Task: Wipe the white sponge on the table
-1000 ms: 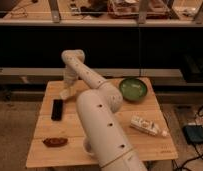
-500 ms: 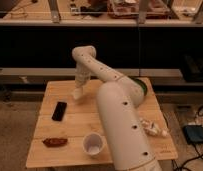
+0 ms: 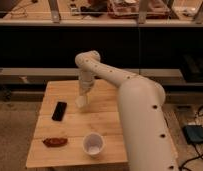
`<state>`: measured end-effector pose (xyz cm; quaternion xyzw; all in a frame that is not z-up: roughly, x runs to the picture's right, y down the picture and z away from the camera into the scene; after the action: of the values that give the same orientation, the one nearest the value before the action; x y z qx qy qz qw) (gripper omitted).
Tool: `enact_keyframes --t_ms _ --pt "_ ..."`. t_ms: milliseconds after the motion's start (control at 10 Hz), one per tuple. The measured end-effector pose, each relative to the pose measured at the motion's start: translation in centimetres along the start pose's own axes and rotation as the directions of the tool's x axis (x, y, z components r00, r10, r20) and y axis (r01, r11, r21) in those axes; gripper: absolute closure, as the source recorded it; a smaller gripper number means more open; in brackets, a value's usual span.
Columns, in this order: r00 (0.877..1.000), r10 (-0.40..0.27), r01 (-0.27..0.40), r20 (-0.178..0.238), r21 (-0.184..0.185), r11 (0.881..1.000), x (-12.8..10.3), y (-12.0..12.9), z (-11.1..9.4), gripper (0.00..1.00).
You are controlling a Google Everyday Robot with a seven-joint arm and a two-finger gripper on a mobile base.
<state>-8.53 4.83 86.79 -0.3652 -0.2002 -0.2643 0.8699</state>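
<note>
1. Sponge (image 3: pixel 81 103): a small pale block over the middle of the table (image 3: pixel 70 127), toward its far half, at or just above the wood. I cannot tell which.
2. Gripper (image 3: pixel 84 98): it points straight down onto the sponge with the jaws partly open. The sponge sits right at their tips, so I judge it pinched between them.
3. Arm (image 3: pixel 125 85): it reaches in from the near right, bends at an elbow above the table's far edge and drops to the gripper.
4. Phone (image 3: pixel 59 111): black, lying flat just left of the sponge, apart from it.
5. Cup (image 3: pixel 93 145): white, upright near the front edge. A brown lump (image 3: pixel 55 142) lies to its left.
6. Step in hand: the grasp looks made, and the wiping itself seems about to start.
7. Next move: press the sponge flat on the wood and slide it in strokes over the bare planks, keeping light downward pressure and steering clear of the phone on the left.
</note>
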Motion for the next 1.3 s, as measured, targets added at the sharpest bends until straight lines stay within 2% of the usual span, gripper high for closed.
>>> enact_keyframes --t_ms 400,600,900,1100,1300 --pt "1.0 -0.008 0.008 0.007 -0.003 1.0 -0.5 0.3 0.0 0.59" --pt "1.0 0.004 -0.004 0.019 0.007 1.0 -0.5 0.1 0.8 0.59" --pt "0.993 0.076 -0.081 0.091 0.051 0.995 0.4 0.6 5.6 0.59" --pt "0.99 0.103 -0.11 0.096 0.065 0.992 1.8 2.8 6.9 0.59" --pt "0.99 0.116 -0.121 0.079 0.07 0.99 2.8 5.6 6.3 0.59"
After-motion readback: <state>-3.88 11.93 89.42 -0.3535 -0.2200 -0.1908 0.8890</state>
